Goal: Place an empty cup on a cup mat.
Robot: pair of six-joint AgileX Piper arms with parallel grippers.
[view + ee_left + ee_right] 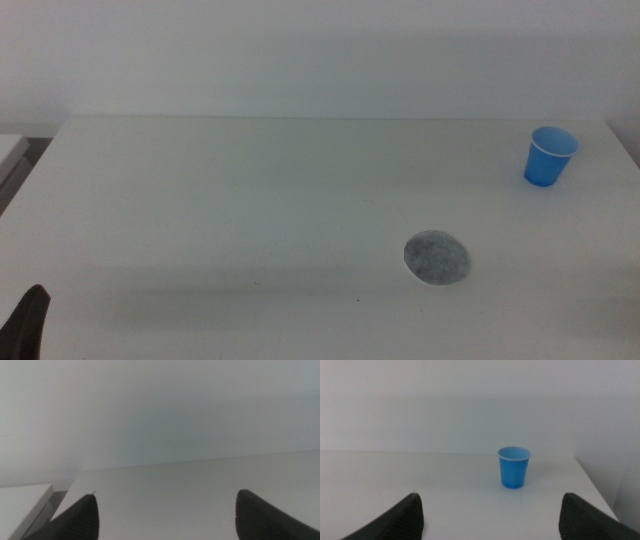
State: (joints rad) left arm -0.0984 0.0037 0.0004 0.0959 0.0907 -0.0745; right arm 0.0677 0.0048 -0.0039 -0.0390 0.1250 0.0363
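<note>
The blue cup (549,157) stands upright at the far right of the white table; it also shows in the right wrist view (514,467), empty, ahead of the jaws. The grey speckled cup mat (437,259) lies flat in front of and left of the cup, apart from it. My right gripper (490,512) is open, with its jaws wide apart and empty, well short of the cup; it is out of the middle view. My left gripper (167,510) is open and empty, and only a dark tip shows at the bottom left corner of the middle view (27,320).
The white table (250,200) reaches to a pale wall at the back. Its right edge runs close beside the cup. A second white surface (22,502) sits beyond the table's left edge.
</note>
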